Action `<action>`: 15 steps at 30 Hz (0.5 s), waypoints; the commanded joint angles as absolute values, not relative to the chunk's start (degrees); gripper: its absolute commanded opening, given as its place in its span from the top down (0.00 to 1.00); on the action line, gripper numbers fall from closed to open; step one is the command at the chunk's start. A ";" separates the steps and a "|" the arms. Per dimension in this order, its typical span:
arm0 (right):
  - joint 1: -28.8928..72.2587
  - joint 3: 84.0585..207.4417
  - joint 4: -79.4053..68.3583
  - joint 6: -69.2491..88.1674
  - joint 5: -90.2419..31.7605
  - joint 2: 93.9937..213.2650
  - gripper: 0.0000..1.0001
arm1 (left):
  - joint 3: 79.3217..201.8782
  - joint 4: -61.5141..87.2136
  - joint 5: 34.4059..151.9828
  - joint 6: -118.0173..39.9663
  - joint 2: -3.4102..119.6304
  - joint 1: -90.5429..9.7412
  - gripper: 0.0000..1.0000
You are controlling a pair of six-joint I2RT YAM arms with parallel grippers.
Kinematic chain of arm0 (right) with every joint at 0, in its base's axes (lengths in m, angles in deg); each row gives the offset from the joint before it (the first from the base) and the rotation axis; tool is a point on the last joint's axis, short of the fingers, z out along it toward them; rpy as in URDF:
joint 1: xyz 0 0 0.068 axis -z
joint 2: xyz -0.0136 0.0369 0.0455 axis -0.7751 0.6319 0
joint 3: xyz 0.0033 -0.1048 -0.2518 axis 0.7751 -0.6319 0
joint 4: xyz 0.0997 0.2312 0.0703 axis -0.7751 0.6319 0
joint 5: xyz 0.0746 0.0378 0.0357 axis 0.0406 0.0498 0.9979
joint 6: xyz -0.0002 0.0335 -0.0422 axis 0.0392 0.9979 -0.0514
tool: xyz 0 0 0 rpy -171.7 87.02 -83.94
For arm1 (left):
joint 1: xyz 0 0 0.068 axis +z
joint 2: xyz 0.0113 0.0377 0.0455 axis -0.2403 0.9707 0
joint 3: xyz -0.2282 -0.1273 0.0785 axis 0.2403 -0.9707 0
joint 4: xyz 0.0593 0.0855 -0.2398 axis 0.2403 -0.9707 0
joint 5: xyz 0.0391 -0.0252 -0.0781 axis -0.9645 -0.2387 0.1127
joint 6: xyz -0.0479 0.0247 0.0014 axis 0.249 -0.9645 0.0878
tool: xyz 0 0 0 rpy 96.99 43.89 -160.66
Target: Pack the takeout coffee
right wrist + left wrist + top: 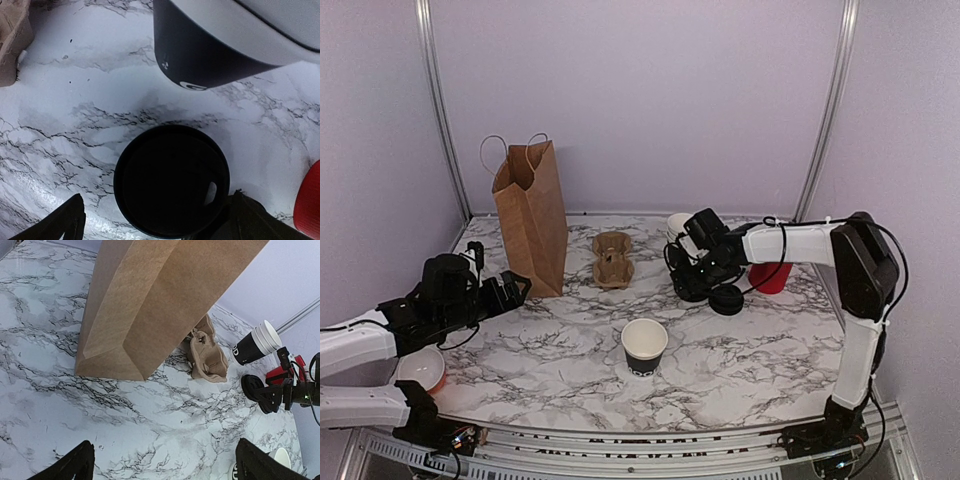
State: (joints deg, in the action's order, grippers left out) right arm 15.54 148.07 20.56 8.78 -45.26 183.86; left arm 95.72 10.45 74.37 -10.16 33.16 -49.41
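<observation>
The small black paper cup with a white inside stands upright and open-mouthed straight ahead of me, on the near middle of the marble table, touching nothing else.

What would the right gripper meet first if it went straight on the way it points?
The right gripper would most likely meet the black lid first: it lies flat on the table, centred between the open fingers, nothing in between.
</observation>
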 commanded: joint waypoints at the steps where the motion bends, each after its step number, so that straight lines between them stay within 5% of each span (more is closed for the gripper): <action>1: 16.14 151.67 17.99 8.71 -44.92 185.93 0.03 | 97.36 8.84 73.45 -11.08 31.94 -49.08 0.01; 15: 17.03 151.53 17.81 10.73 -46.29 188.04 0.14 | 96.42 8.46 73.27 -11.05 31.38 -48.87 0.01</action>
State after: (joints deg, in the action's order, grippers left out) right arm 16.40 150.06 18.94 9.85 -45.33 187.11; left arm 95.72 9.53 73.93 -10.16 31.85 -49.34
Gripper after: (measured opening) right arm 0.869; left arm 0.993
